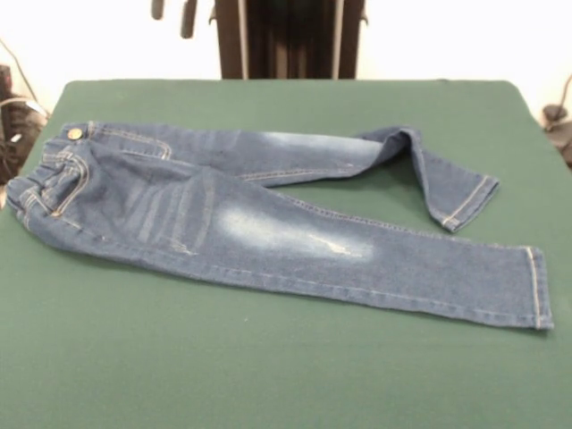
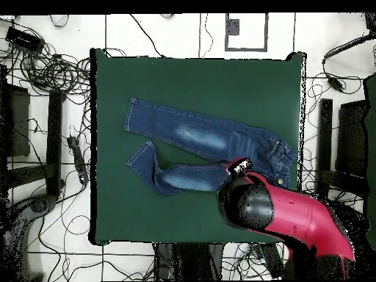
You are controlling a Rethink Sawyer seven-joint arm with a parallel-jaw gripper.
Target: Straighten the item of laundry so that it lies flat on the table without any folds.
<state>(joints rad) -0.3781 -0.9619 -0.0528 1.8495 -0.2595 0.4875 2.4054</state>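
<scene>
The small pair of blue denim jeans (image 1: 268,232) lies on the dark green table (image 1: 268,375), with its waist and brass button (image 1: 74,133) at the left. The near leg lies straight out to the right. The far leg is folded back at the knee, and its cuff (image 1: 469,204) points toward the near right. My gripper (image 1: 172,12) shows only its two dark fingertips at the top edge, apart and empty, high above the table's far side. In the overhead view the jeans (image 2: 198,139) lie mid-table (image 2: 147,213), and my red and black arm (image 2: 286,209) covers part of the far leg's upper thigh.
The robot's pedestal (image 1: 286,40) stands behind the table's far edge. Cables (image 2: 51,73) lie on the floor around the table, with dark stands (image 2: 55,139) at its sides. Wide bare felt surrounds the jeans except at the waist, which almost reaches the table's left edge.
</scene>
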